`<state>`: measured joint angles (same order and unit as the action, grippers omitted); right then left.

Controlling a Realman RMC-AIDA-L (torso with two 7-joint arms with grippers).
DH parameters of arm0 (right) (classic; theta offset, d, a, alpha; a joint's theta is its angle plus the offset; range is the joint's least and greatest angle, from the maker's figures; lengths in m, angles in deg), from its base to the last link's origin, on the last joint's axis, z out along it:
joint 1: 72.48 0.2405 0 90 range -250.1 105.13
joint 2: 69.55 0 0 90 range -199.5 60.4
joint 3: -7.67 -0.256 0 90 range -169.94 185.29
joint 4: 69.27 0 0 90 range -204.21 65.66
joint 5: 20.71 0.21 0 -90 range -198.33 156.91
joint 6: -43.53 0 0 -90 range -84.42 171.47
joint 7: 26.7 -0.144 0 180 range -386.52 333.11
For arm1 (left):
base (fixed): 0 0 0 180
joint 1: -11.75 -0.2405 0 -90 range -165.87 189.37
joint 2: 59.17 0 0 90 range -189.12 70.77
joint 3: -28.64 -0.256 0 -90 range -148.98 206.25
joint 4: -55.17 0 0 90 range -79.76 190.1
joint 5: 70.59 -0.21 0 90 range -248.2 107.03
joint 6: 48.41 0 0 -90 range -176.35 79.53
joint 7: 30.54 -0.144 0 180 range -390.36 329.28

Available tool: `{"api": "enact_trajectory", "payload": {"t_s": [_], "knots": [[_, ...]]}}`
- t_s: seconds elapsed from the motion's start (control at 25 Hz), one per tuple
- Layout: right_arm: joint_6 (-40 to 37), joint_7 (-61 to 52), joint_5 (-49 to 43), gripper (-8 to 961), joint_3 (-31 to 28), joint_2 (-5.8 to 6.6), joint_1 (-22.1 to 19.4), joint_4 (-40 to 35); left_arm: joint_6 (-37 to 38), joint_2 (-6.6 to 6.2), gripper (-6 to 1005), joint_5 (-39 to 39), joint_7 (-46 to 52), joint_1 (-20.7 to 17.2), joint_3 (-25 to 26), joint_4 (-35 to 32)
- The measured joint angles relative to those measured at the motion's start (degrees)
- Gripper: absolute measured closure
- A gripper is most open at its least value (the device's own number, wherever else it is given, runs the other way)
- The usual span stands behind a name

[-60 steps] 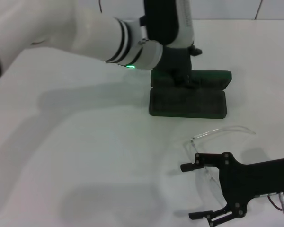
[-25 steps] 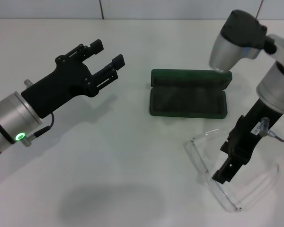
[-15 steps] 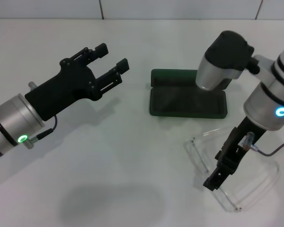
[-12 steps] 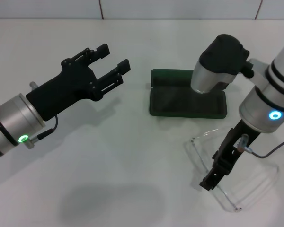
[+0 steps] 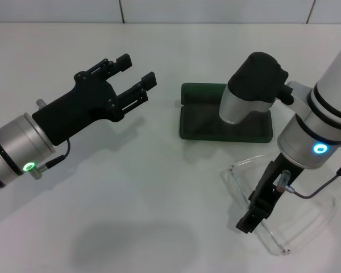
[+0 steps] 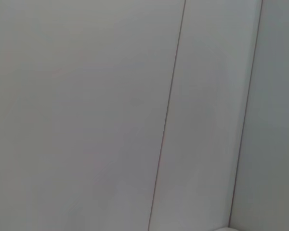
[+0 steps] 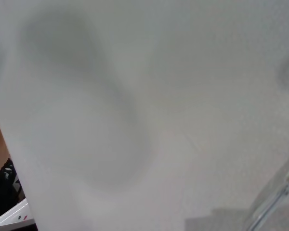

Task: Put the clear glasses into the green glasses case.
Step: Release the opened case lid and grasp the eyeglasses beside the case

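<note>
The green glasses case [image 5: 200, 122] lies open at the table's middle back, its right half hidden behind my right arm's elbow. In front of it, at the near right, the clear glasses [image 5: 237, 183] rest on the white table as a faint outline. My right gripper [image 5: 247, 220] points steeply down at the glasses' left side, its tip at or just above the frame. A clear edge of the glasses [image 7: 275, 202] shows in the right wrist view. Left of the case, my left gripper [image 5: 135, 75] hovers open with nothing in it.
The white table [image 5: 131, 187] stretches out on the left and in front, with my left arm's shadow on it. A tiled wall [image 6: 135, 96] fills the left wrist view. My right arm's elbow [image 5: 251, 85] hangs over the case.
My right arm has swung left and lower, bringing its gripper down along the left side of the glasses. The elbow now covers more of the case. The left gripper has moved up and to the left.
</note>
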<state>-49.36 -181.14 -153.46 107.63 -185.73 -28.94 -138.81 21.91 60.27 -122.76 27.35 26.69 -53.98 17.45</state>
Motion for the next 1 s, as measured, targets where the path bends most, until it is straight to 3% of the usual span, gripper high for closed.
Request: {"api": "enact_trajectory", "payload": {"t_s": [0.2,0.6,1.0], "knots": [[-0.06,-0.08,-0.29,348,0.25,0.00,-0.10,0.66,-0.01,0.00,308,-0.01,-0.02,-0.12,-0.28,0.03],[1.74,-0.14,0.09,379,2.08,0.00,-1.05,1.07,0.61,0.00,317,-0.12,-0.06,-0.68,-0.35,0.20],[3.37,0.30,0.25,489,2.28,0.00,-2.05,0.57,0.67,0.06,329,-0.12,-0.43,-0.71,-0.34,1.09]]}}
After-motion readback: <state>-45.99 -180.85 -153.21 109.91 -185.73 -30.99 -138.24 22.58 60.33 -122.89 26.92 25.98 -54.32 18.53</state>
